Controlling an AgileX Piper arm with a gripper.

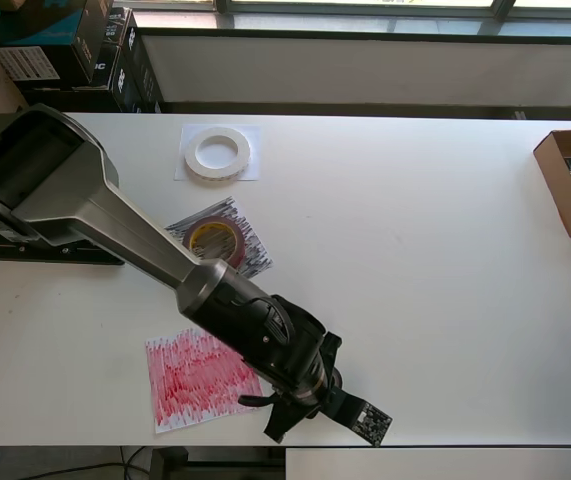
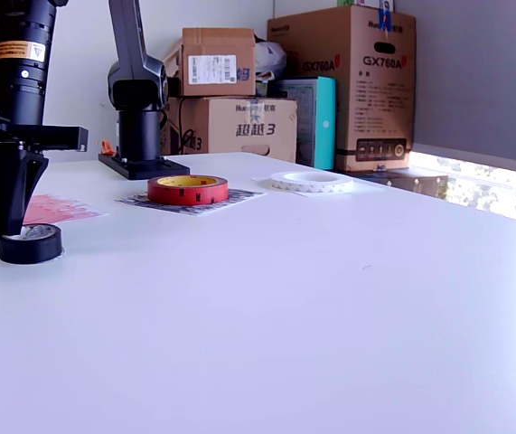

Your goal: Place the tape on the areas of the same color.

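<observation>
Black tape roll point(image 2: 29, 243) sits on the surface point(image 2: 330, 298) directly under the tool point(image 2: 9, 226), touching its tips; can't tell if it's clamped.

"gx760a" on the tall carton point(image 2: 359, 86); "超越3" on the lower box point(image 2: 239, 128)

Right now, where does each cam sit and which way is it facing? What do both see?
Overhead view: mounted above, looking down on the table; shows the arm from base to gripper.
Exterior view: low at table height, facing across toward stacked boxes; shows the arm's base and the gripper over a black tape roll.
Shared: red tape roll on the black-scribbled sheet, white tape roll on the white sheet, the red-scribbled sheet.
</observation>
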